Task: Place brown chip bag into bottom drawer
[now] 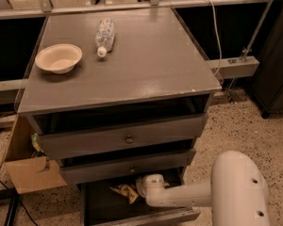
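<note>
White gripper (141, 187) inside bottom drawer (142, 218), just beside brown chip bag (124, 192).

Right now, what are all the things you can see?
bowl: one, cream, left on the cabinet top
bottle: one, clear, lying on the cabinet top, right of the bowl
cabinet: one, grey, middle of view
knobbed drawers: two, grey, upper part of the cabinet
bottom drawer: one, dark inside, pulled open
chip bag: one, brown and yellow, inside the bottom drawer
cardboard box: one, brown, on the floor left of the cabinet
arm: one, white, reaching in from the lower right
gripper: one, white, inside the bottom drawer beside the chip bag
</note>
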